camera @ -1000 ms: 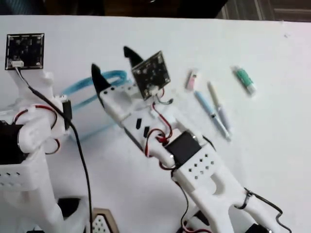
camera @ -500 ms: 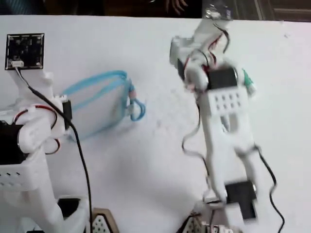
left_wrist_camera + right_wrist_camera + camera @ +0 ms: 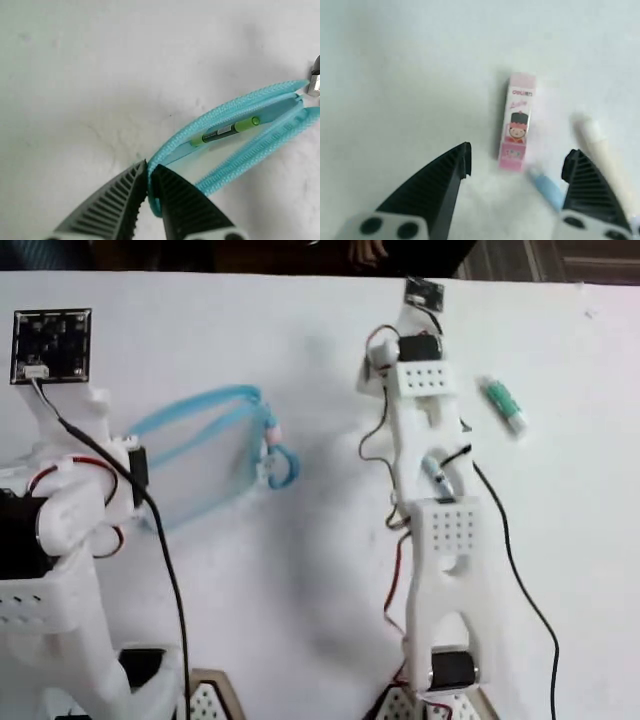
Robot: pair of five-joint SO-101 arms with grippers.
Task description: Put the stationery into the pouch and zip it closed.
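A clear pouch point(image 3: 200, 455) with a light blue zipper lies open on the white table, its blue pull loop point(image 3: 283, 468) toward the middle. My left gripper point(image 3: 149, 181) is shut on the zipper's end, and a green pen point(image 3: 227, 130) lies inside the pouch point(image 3: 260, 145). My right gripper point(image 3: 517, 162) is open and hangs just over a pink eraser point(image 3: 517, 122), with one finger on each side of it. Beside the eraser are a blue pen tip point(image 3: 545, 189) and a white pen point(image 3: 592, 135). In the high view the right arm point(image 3: 420, 380) covers these items.
A green and white stick point(image 3: 503, 405) lies right of the right arm. A piece of the blue pen peeks out through a gap in that arm. The left arm's white body point(image 3: 60, 530) fills the near left corner. The table's far edge point(image 3: 250, 275) meets a dark background.
The right arm has swung from over the pouch to the right and now stretches out over the eraser and pens. The pouch and left arm have stayed put.
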